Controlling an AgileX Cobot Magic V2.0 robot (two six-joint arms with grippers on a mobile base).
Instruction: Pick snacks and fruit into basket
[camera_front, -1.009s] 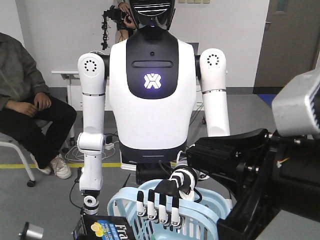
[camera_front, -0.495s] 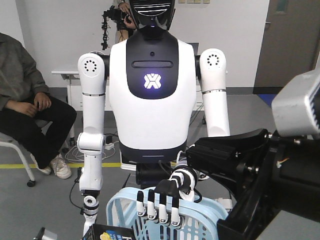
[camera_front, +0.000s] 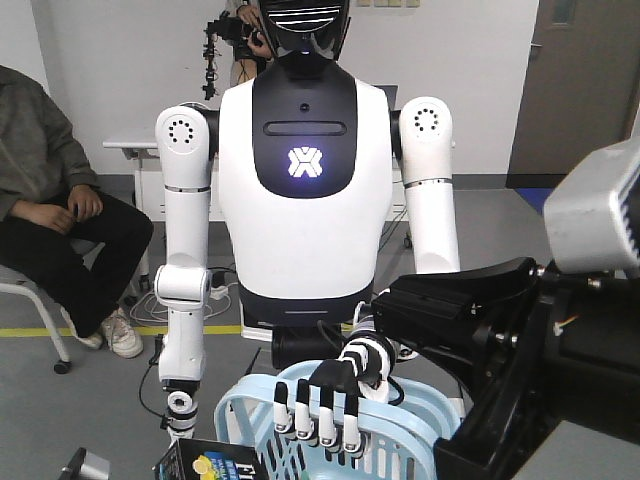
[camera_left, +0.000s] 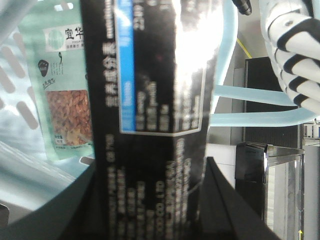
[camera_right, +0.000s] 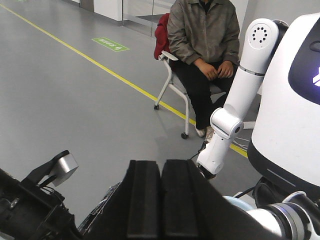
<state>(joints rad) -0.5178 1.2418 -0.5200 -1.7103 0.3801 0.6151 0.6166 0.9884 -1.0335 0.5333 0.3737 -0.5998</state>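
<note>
Two-arm robot faces a white humanoid (camera_front: 300, 170) that holds a light blue basket (camera_front: 232, 408) by its far rim w/ a striped hand (camera_front: 325, 400). L gripper (camera_left: 150, 160) is clamped on the black-and-blue box (camera_left: 150, 90), jaws pressing both sides of its lower end. In front view the box sits at approx 7 o'clock of the basket, by the near-left edge; can't tell if it is over the rim or just outside. In L wrist view the mint-green pouch (camera_left: 65, 95) lies inside the basket, at 9 o'clock of the box, against the slatted wall. R gripper (camera_right: 160, 167) is closed on nothing, pads pressed together, near the basket's 3 o'clock side. Seated person (camera_right: 202, 45) in bkgd.

Progress, as judged: one snack is in; 2nd snack is gripped and close to the drop, not yet let go. No fruit shows in any view. The box hides much of the basket interior, so fruit inside can't be ruled out. Likely left: release box, then both fruit items.
</note>
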